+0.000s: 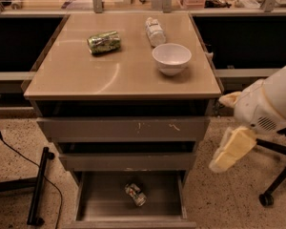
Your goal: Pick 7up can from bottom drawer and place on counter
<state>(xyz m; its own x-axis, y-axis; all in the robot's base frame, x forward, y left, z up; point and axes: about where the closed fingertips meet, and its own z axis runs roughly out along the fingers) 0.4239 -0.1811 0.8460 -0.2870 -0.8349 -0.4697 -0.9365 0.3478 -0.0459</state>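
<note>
The 7up can, pale with green markings, lies on its side on the grey floor of the open bottom drawer. The tan counter tops the grey cabinet. My gripper, with its yellowish end, hangs on the white arm to the right of the cabinet, at about the height of the counter top. It is above and to the right of the can, well apart from it, and nothing shows in it.
On the counter lie a darker green can and a clear plastic bottle, with a white bowl standing near the right edge. A black chair base stands at the right. A black stand and cable are at the left.
</note>
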